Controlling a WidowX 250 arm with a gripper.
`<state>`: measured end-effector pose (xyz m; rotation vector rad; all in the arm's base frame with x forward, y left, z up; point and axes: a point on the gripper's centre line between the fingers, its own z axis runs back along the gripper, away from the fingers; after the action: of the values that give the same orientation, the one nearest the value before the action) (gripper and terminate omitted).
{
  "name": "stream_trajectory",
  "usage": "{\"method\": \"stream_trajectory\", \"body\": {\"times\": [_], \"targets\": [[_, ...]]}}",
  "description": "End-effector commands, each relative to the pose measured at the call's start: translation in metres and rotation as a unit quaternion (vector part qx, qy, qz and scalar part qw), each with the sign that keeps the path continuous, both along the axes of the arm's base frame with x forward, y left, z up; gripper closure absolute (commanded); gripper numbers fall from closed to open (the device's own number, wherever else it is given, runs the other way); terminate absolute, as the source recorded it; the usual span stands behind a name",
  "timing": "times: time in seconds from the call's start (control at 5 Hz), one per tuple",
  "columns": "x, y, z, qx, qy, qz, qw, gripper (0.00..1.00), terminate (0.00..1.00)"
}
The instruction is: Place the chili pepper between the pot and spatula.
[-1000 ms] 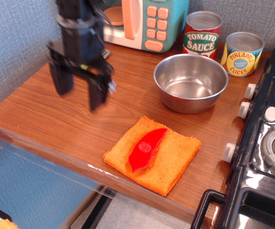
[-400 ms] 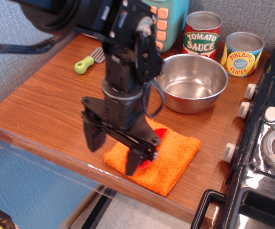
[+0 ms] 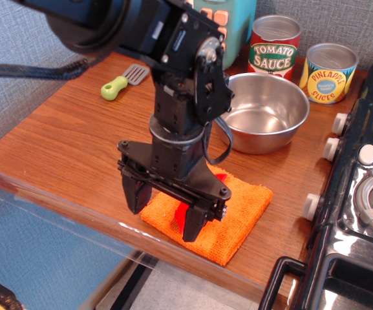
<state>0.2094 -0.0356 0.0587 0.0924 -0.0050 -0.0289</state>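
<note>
- Only the one view to stand at, from the front of the counter: the gripper (image 3: 165, 216) hangs low over the orange cloth (image 3: 228, 223) near the front edge of the wooden surface (image 3: 63, 142), its jaws spread wide and gripping nothing, one finger off the cloth's left edge and the other planted over its middle.
- The chili pepper (image 3: 185, 213) lies on that cloth behind the right-hand finger, mostly hidden by the arm; only slivers of glossy red show (one by the lower finger, another up near the wrist). I can't tell whether either finger touches it.
- The pot (image 3: 264, 111) stands behind and to the right, bare inside, well apart from the cloth. The spatula (image 3: 123, 80) lies far back on the left, green handle pointing forward-left, with plain wood between it and the pot.
- Handling, to my eye: the pepper looks like light, stiff plastic, flat and shiny, so apt to slip. I'd pinch it across its narrow width around mid-body, jaws square to its length.
- The soft cloth underneath could snag and lift with it if the fingers go too deep.
</note>
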Motion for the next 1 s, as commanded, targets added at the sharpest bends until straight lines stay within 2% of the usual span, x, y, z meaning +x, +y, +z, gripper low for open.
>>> {"method": "stream_trajectory", "body": {"times": [0.0, 0.4, 0.8], "targets": [[0.027, -0.007, -0.007, 0.005, -0.023, 0.037, 0.999, 0.0, 0.0], [0.054, -0.008, -0.017, 0.016, -0.02, 0.055, 0.9981, 0.0, 0.0], [0.062, -0.004, -0.031, 0.03, 0.003, 0.058, 0.9978, 0.0, 0.0]]}}
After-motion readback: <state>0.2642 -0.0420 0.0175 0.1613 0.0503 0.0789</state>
